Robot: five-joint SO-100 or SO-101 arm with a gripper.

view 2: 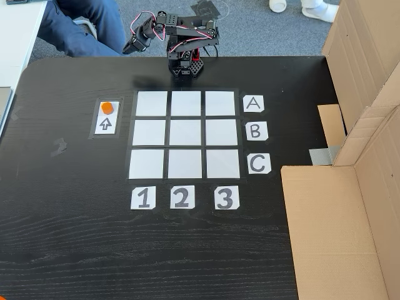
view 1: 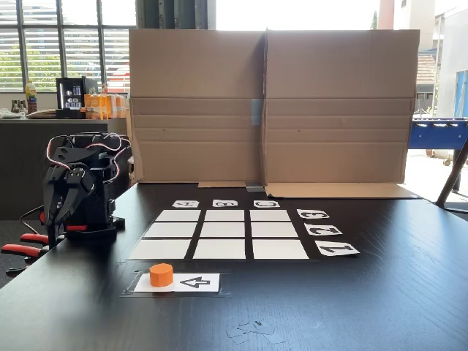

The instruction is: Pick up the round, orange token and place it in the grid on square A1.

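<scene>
The fingers (view 1: pixel 53 232) hang folded down beside the arm's base (view 2: pixel 182 65), holding nothing; whether they are parted or closed I cannot tell in either fixed view. In a fixed view from above the fingers (view 2: pixel 130 46) sit at about 11 o'clock from the grid (view 2: pixel 185 135), well apart from the token (view 2: pixel 107 107). The token stands upright on the white arrow card (view 2: pixel 106 124), just beside the grid at its 9 o'clock, level with the top row. Square A1 (view 2: pixel 152 104), the corner cell nearest the token, lies bare. In a fixed view from the front the token (view 1: pixel 161 274) rests on the black counter (view 1: pixel 351 307) at 7 o'clock from the grid (view 1: pixel 223 234), with a cardboard screen (view 1: pixel 270 102) behind.
</scene>
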